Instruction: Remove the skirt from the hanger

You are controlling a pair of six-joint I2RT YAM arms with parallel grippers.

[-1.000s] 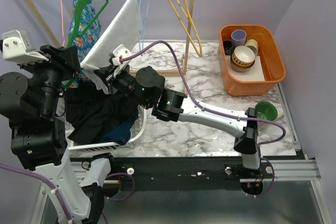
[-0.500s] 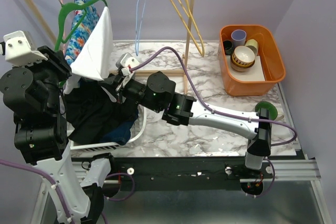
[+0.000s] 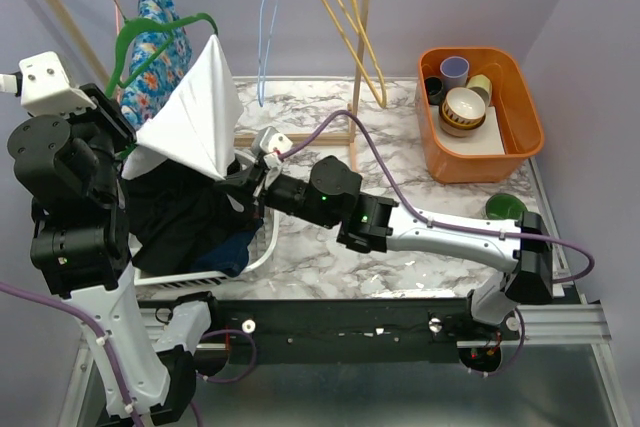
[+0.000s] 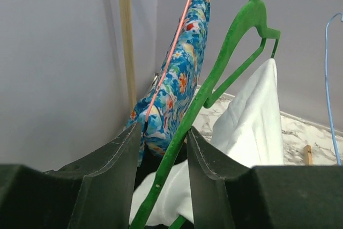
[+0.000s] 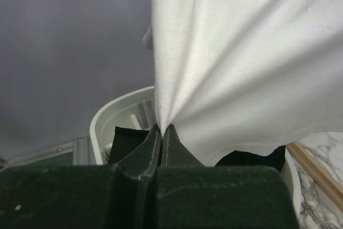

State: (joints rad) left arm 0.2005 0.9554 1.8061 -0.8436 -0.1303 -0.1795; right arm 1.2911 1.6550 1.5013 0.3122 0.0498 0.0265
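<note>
The black skirt (image 3: 185, 217) lies bunched in a white basket (image 3: 262, 247), off any hanger. The light-blue hanger (image 3: 265, 37) hangs bare on the rail. My left gripper (image 4: 163, 154) is shut on the lower arm of a green hanger (image 4: 214, 73), held off the rail (image 3: 150, 32). A white garment (image 3: 195, 122) is draped on it. My right gripper (image 5: 162, 128) is shut on a pinch of this white cloth (image 5: 241, 63) just above the basket rim (image 5: 115, 111), and the cloth is stretched taut. In the top view the right gripper (image 3: 232, 192) is over the basket.
A blue floral garment (image 3: 160, 17) hangs on a pink hanger behind the green one. A yellow hanger (image 3: 350, 27) hangs by the wooden rack post (image 3: 358, 57). An orange bin (image 3: 520, 137) of cups and bowls stands at the far right, with a green bowl (image 3: 507, 209) near it.
The right gripper has moved down and toward the basket, pulling the white cloth taut. The green hanger has swung left and tilted in the left gripper.
</note>
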